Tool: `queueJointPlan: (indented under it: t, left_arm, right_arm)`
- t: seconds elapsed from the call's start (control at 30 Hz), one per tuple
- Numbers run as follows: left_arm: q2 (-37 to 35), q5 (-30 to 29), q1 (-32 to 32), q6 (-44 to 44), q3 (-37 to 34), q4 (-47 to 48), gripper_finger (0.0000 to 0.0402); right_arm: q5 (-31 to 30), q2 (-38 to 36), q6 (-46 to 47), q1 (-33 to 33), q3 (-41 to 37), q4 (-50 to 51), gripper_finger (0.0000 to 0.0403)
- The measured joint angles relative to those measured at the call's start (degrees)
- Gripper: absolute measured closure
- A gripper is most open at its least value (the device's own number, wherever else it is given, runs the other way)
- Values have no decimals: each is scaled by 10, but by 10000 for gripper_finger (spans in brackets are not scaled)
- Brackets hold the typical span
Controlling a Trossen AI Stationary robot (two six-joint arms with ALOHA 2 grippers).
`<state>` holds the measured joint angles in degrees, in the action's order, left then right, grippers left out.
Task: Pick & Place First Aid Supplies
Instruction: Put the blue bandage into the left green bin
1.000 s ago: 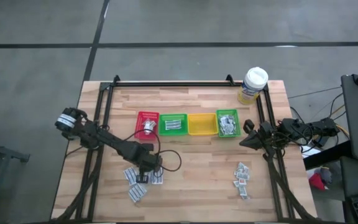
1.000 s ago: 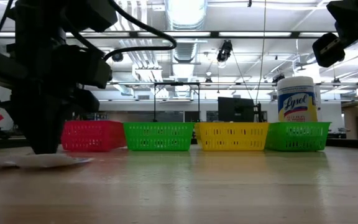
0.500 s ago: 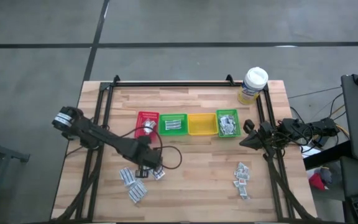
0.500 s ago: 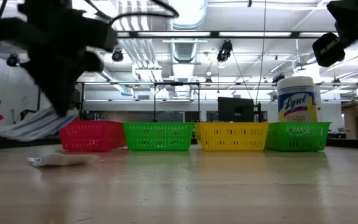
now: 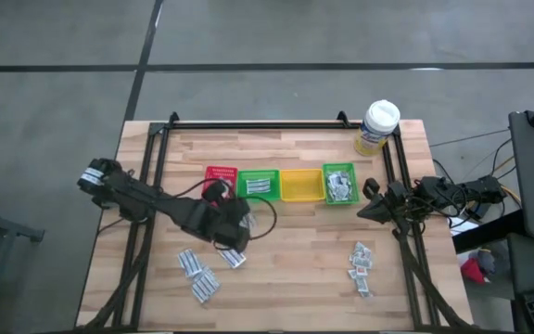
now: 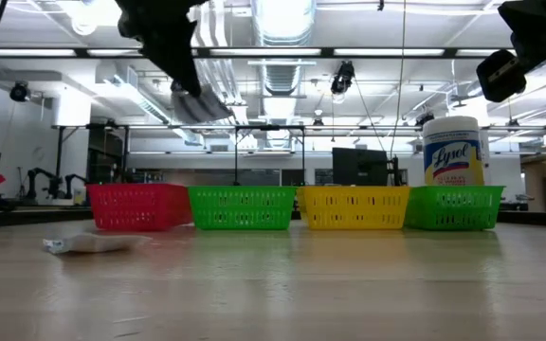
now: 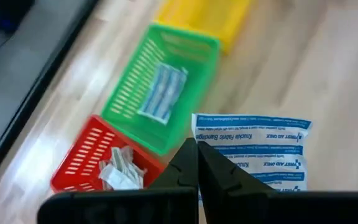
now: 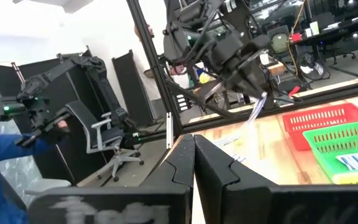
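Observation:
My left gripper (image 5: 238, 223) is above the table's middle, just near of the green bin (image 5: 259, 185), shut on a white-blue sachet (image 7: 253, 146). In the low view the sachet (image 6: 203, 104) is high above the table. A red bin (image 5: 220, 184), a yellow bin (image 5: 300, 185) and a second green bin (image 5: 340, 184) stand in the same row. Loose sachets lie on the table at the near left (image 5: 202, 276) and the near right (image 5: 362, 264). My right gripper (image 5: 367, 199) waits shut at the table's right edge. My left gripper pinches the sachet by one short end (image 7: 199, 142) between its two fingers. The sachet is lifted clear of the table. In the low view it slants down below the fingers (image 6: 180, 66).
A white-lidded yellow wipes tub (image 5: 376, 127) stands at the far right corner. The first green bin holds white-blue sachets (image 7: 160, 93), the red one white wrapped pads (image 7: 120, 171). A black frame runs along the table's sides. Bare wood lies between the two loose piles.
My left gripper has risen from the near-left pile with the white-blue sachet and gone toward the far edge and the right, toward the green bin. The sachet is now lifted high and clear. The other loose sachets stay on the table.

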<state>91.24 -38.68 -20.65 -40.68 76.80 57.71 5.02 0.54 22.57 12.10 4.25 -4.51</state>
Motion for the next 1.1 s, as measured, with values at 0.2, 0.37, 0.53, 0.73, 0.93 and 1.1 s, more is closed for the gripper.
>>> queueJointPlan:
  t: [0.2, 0.37, 0.53, 0.73, 0.93, 1.1]
  left_arm:
    - [0, -51, 19, -124, 3, -9, 401]
    - [0, -79, 40, -188, -7, -36, 401]
    - [0, -118, 68, -228, -21, -81, 401]
    - [0, -124, 112, -281, -31, -117, 401]
    - [0, -82, 148, -324, -61, -191, 402]
    - [0, -39, 181, -392, -89, -195, 402]
  right_arm:
    - [0, 0, 0, 0, 0, 0, 394]
    - [0, 0, 0, 0, 0, 0, 394]
    - [0, 0, 0, 0, 0, 1, 394]
    - [0, 0, 0, 0, 0, 1, 394]
    - [0, 0, 0, 0, 0, 14, 394]
    - [0, 0, 0, 0, 0, 38, 394]
